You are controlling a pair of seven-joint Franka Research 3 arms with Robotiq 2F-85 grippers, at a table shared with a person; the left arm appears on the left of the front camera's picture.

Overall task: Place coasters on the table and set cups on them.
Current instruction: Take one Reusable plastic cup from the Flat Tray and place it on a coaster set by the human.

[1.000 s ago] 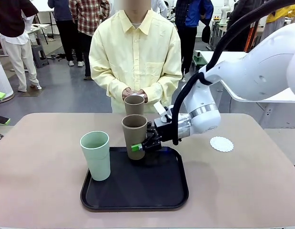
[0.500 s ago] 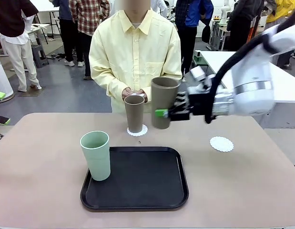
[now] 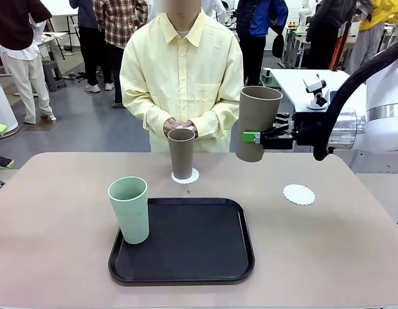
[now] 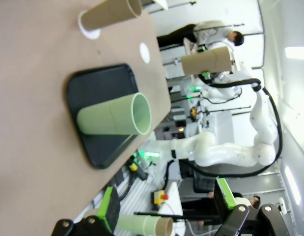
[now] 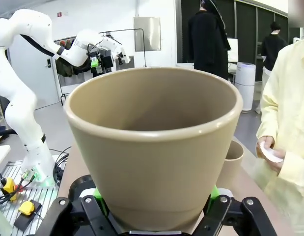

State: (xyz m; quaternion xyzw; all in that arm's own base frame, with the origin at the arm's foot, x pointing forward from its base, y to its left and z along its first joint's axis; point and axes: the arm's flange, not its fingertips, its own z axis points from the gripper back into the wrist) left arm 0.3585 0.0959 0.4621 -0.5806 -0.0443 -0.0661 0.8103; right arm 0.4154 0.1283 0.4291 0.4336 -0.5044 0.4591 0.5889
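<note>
Holding a taupe cup (image 3: 257, 121) in the air over the table's (image 3: 57, 212) far-right part, the R gripper (image 3: 253, 138) pinches it low on the wall, green pads on opposite sides. The cup is upright, mouth up. Gripping low leaves the base free to meet a surface first, and the side-on approach suits a tall tumbler w/o handle.

Bare coaster (image 3: 299, 194) lies below and a bit to the right of the cup, nothing on it. That's prob. the target, so the cup needs to go right and down.

2nd taupe cup (image 3: 181, 153) is already on its coaster (image 3: 185, 177) at the far edge, in front of the person. That pair looks done.

Mint cup (image 3: 129, 209) stands at the left edge of the black tray (image 3: 186, 248), no coaster under it, so it's not yet served.

Person's hands (image 3: 180, 126) are together at the waist around sth small and white. Maybe the 3rd coaster, can't tell.

L gripper (image 4: 165, 201) has fingers spread wide w/ nothing between them, off the table's left side, clear of the work.
</note>
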